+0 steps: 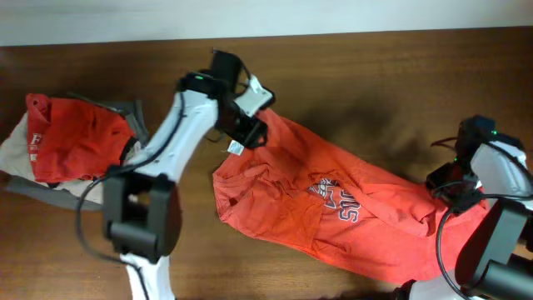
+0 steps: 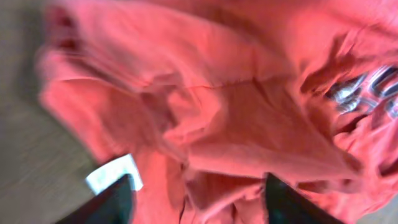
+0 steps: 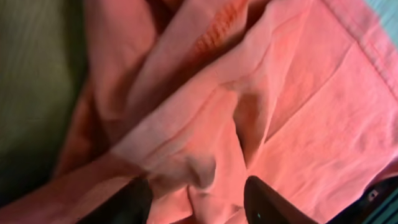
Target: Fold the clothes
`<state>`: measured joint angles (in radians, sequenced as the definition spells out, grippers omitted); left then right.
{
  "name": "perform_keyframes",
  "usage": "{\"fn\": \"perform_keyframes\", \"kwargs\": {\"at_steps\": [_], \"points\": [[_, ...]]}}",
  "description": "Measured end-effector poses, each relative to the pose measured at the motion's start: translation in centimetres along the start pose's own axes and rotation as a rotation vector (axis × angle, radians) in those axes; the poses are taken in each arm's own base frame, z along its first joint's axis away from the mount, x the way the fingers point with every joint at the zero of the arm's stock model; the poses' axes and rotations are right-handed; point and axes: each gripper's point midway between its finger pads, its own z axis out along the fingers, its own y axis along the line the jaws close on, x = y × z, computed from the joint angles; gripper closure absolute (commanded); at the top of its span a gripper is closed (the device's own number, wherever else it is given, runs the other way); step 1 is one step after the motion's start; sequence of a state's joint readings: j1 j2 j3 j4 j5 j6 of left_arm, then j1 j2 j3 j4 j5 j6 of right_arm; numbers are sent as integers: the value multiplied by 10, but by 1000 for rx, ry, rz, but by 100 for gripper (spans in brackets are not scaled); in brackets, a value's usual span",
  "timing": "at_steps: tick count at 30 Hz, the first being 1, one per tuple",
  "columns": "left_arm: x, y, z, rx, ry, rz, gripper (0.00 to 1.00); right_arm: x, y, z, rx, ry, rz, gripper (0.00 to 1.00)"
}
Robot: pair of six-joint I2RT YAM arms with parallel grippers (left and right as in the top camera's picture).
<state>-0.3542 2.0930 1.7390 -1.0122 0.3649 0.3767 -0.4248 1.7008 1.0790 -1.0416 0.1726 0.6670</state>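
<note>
One T-shirt (image 1: 333,208) lies crumpled across the bench (image 1: 375,67), middle to right. We have two arms on it: the left pincer (image 1: 250,132) by the white tag (image 1: 236,148), the right pincer (image 1: 454,193) at the opposite end, both with jaws apart over cloth. We'd pinch clean edges, then pull taut. One spare pile (image 1: 75,142) sits left.

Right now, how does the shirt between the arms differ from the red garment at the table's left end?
The orange-red T-shirt lies stretched out directly on the table; the red garment sits bunched on a grey and beige pile. The T-shirt is lighter, with a navy-and-white print showing; the red garment is deeper red. Both are wrinkled.
</note>
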Motion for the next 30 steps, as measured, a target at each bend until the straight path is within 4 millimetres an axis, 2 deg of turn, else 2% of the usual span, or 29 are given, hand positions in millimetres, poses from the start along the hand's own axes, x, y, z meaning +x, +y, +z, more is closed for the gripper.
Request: {"fn": "perform_keyframes", "kwargs": {"at_steps": [3,6,7,9,12,17,18,21,23,26,29,30], "points": [[8,5,19,3,44,-11,64,0,-4,2,22,-8,10,76],[19,19,35,-25,94,-42,73,-1,-8,2,40,-17,11,94],[23,24,40,-40,111,-60,75,-2,-10,2,51,-18,16,96],[30,36,45,-85,139,-100,78,-2,-18,2,81,-19,42,96],[37,56,42,-153,152,-171,79,-3,-30,3,114,-10,91,96],[49,89,30,-222,143,-305,79,-2,-46,4,148,11,149,96],[55,102,25,-242,138,-358,79,-1,-48,4,155,18,151,96],[66,122,16,-268,131,-435,80,5,-54,2,185,35,165,96],[73,134,10,-280,125,-478,80,11,-65,0,242,46,199,96],[80,144,5,-286,117,-518,80,17,-79,-5,315,43,261,89],[81,145,4,-284,115,-525,79,16,-83,-6,333,24,305,81],[80,144,5,-280,115,-523,79,16,-83,-6,334,23,312,72]]}}
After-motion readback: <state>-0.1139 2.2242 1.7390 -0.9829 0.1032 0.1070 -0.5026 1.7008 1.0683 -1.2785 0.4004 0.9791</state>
